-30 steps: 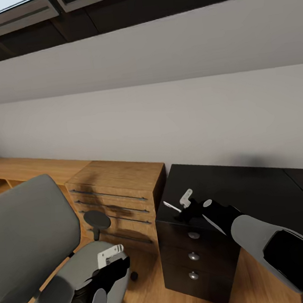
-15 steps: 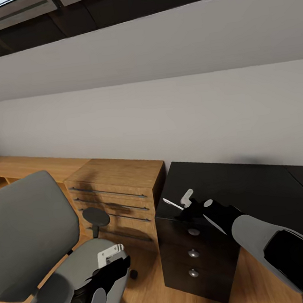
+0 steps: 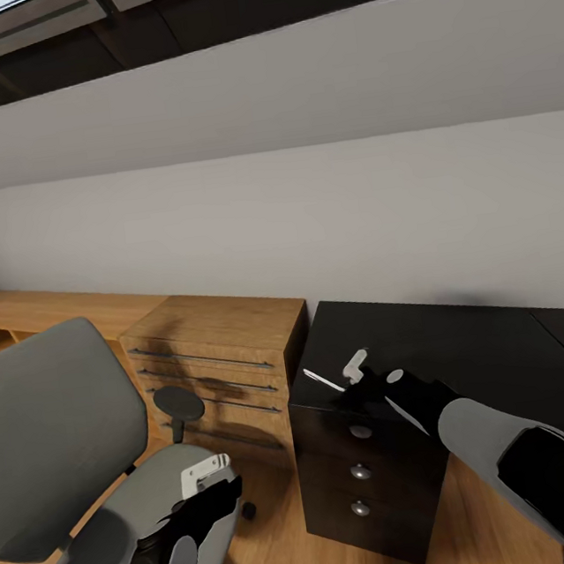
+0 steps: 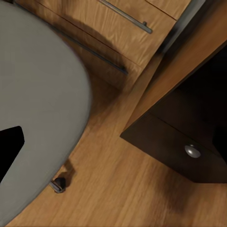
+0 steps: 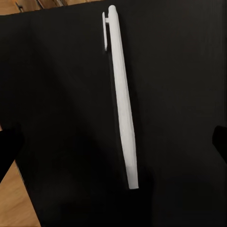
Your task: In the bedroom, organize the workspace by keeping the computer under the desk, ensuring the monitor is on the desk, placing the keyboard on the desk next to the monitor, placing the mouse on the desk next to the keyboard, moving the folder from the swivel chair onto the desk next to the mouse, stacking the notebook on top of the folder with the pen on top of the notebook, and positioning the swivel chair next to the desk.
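Desk [image 3: 470, 355] corner holds pen [image 5: 122, 99]; right end effector [image 3: 352, 378] above, spread.

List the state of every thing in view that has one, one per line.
pen: lying flat on the desk, not gripped
desk: drawers shut
swivel chair: upright, seat bare, standing beside the wooden cabinet
wooden cabinet: drawers shut
right gripper: open above the pen
left gripper: over the chair seat, open or shut unclear
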Tool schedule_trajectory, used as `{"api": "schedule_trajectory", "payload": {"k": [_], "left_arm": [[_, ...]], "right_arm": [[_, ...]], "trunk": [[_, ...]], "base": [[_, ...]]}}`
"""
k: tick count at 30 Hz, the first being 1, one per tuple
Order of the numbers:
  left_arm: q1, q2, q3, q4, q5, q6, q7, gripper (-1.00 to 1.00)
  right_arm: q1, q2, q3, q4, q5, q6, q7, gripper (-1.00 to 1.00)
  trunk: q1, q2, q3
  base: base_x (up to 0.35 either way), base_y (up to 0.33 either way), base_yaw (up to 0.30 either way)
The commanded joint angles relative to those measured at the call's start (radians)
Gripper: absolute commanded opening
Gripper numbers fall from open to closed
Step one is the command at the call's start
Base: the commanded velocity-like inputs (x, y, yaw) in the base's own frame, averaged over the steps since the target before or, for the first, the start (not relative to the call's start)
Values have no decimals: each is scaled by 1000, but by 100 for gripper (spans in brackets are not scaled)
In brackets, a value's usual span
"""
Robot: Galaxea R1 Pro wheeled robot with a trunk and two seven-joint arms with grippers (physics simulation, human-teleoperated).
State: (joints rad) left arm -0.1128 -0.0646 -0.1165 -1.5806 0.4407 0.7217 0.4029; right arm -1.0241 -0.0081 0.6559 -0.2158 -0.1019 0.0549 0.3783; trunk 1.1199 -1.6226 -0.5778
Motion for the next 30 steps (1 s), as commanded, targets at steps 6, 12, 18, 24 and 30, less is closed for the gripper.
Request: {"api": "schedule_trajectory", "payload": {"k": [6, 12, 18, 24, 30], "left_arm": [[-1, 0, -2, -1, 10, 2, 10, 100], [-1, 0, -2, 0, 12, 3, 8, 100], [-1, 0, -2, 0, 14, 4, 7, 100], [-1, 1, -2, 1, 13, 4, 7, 100], [-1, 1, -2, 1, 13, 4, 7, 100]], "right_arm": [[-1, -12, -47, -2, -10, 4, 2, 100], [-1, -14, -53, -2, -10, 4, 1, 100], [-1, -14, -53, -2, -10, 3, 2, 100], [-1, -12, -53, -1, -9, 3, 1, 100], [-1, -11, -52, 0, -8, 3, 2, 100]], "trunk": [[0, -1, -1], [0, -1, -1], [0, -1, -1], [0, -1, -1], [0, -1, -1]], "base": [[0, 0, 0], [0, 0, 0], [0, 0, 0], [0, 0, 0], [0, 0, 0]]}}
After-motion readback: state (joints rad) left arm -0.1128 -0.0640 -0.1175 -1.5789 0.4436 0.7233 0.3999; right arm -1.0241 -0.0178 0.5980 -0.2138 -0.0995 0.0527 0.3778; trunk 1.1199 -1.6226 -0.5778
